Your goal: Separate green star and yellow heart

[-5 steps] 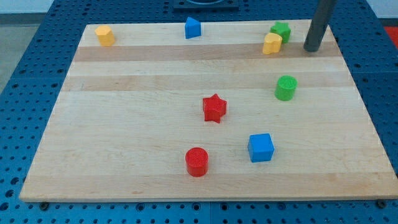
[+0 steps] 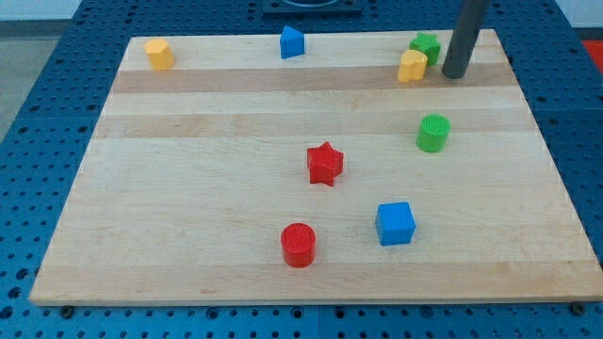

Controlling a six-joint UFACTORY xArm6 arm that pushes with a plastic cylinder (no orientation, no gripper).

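The green star [image 2: 426, 45] sits near the board's top edge, toward the view's right, and the yellow heart [image 2: 412, 66] lies against its lower-left side; the two appear to touch. The rod's tip [image 2: 454, 74] rests on the board [image 2: 188, 188] just to the right of this pair, close beside the star and heart but with a thin strip of wood showing between it and them. The rod rises straight out of the view's top. The arm carries no jaws, only this rod, so there is nothing to open or close.

Below the pair, a green cylinder [image 2: 433, 133] stands well apart from them on the right part of the board. A red star [image 2: 325, 164] lies near the board's middle. Further toward the bottom are a blue cube [image 2: 395, 223] and, to its left, a red cylinder [image 2: 299, 245]. Along the top edge, a blue block [image 2: 292, 42] of unclear shape sits near the centre, and a yellow block [image 2: 159, 54] sits near the top-left corner.
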